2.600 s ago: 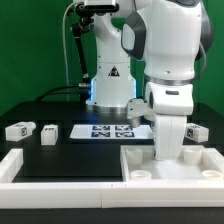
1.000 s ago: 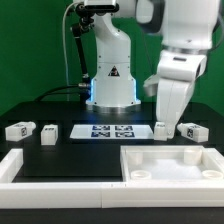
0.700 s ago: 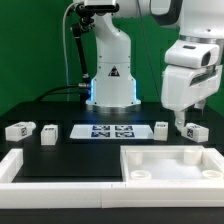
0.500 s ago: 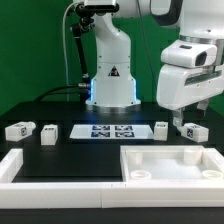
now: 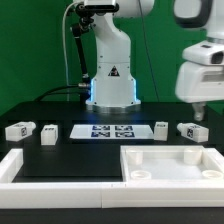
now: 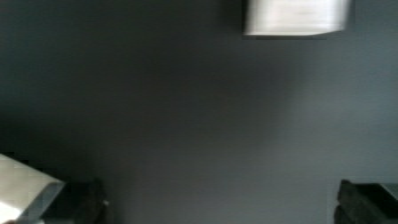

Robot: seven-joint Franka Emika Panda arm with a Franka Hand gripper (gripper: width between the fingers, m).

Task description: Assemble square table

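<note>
Gripper (image 5: 198, 111) hangs at the exterior view's right, jaws spread wide and empty. The fingers (image 6: 370, 200) are only dark blurs in the wrist view. Nearest leg (image 5: 193, 131) lies just below the gripper. A white block (image 6: 294, 17) is cut off and can't be identified. The square top (image 5: 175, 163) lies in front, rim up, its right edge cropped. The arm's upper part is out of frame.

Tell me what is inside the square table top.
Only its own round corner holes show inside the square table top; nothing loose lies in it. The near rim covers the front strip of its floor, so that part cannot be checked.
</note>
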